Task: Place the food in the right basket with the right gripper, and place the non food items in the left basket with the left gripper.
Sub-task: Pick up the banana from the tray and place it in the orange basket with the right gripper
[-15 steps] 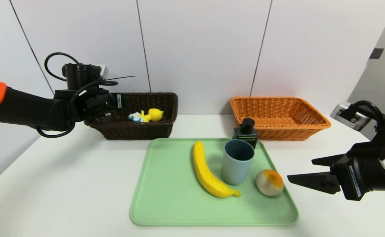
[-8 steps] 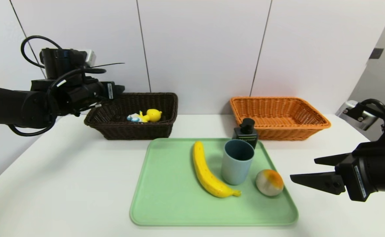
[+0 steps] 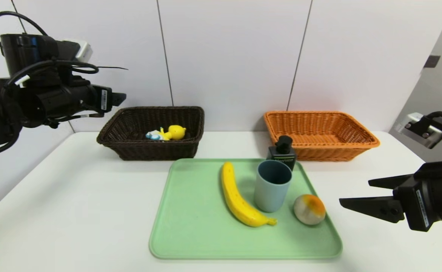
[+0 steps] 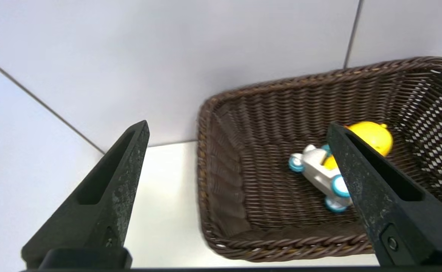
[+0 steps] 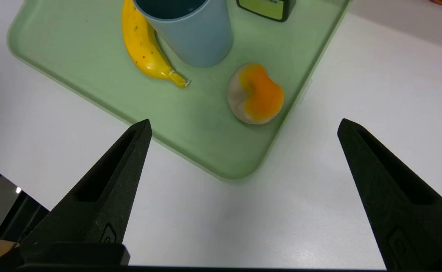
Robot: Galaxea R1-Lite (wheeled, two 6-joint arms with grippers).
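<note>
Above the dark basket's point(image 3: 158, 150) left end, the left gripper point(image 4: 237, 126) hovers, its fingers wide apart; beside the tray point(image 3: 205, 241), the right gripper's point(image 3: 354, 192) fingers stand apart.

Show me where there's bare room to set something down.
Free: the left half of the green tray, beside the banana; the table left of the tray. Crowded: the tray's right half, where cup, bottle and round fruit cluster.
</note>
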